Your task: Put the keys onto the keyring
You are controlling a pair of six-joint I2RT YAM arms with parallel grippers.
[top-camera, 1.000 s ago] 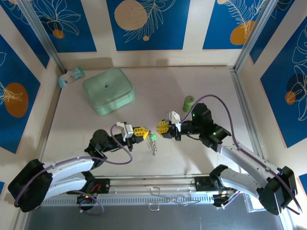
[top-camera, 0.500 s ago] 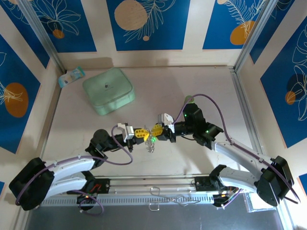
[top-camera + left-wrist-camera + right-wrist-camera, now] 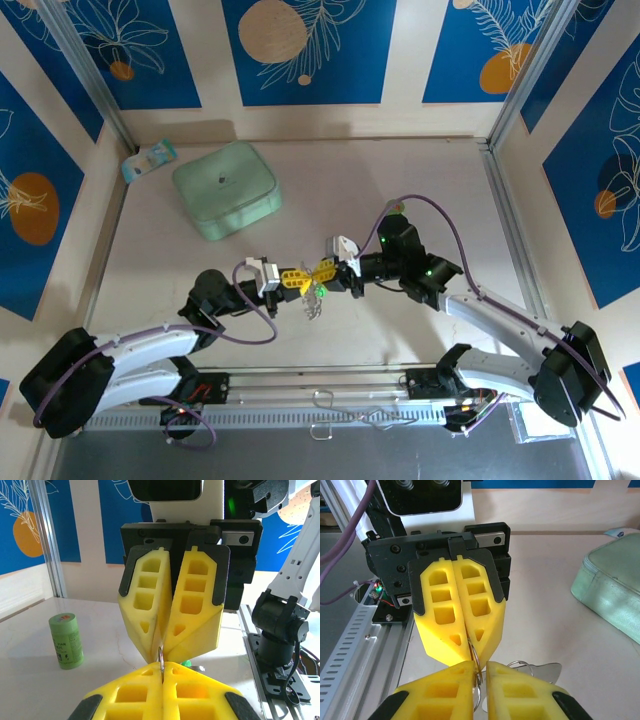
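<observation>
In the top view my left gripper (image 3: 303, 279) and right gripper (image 3: 326, 272) meet tip to tip over the middle of the table. The keyring (image 3: 313, 303) dangles below them as silvery chain, with a green key head (image 3: 320, 290) at its top. The left wrist view has my left gripper (image 3: 162, 666) shut on a thin metal ring (image 3: 161, 656), and a green key head (image 3: 186, 663) peeks out behind. The right gripper (image 3: 479, 666) stands narrowly open around that ring (image 3: 476, 656). A flat silvery piece (image 3: 545, 671) hangs beyond it.
The mint-green square box (image 3: 226, 188) sits at the back left, with a small packet (image 3: 150, 160) by the wall. A green cylinder (image 3: 65, 640) stands upright behind the right arm. A metal rail runs along the table's near edge.
My right gripper has moved left until its fingertips meet the left gripper's at the ring. The left gripper has held still with the keyring hanging from it.
</observation>
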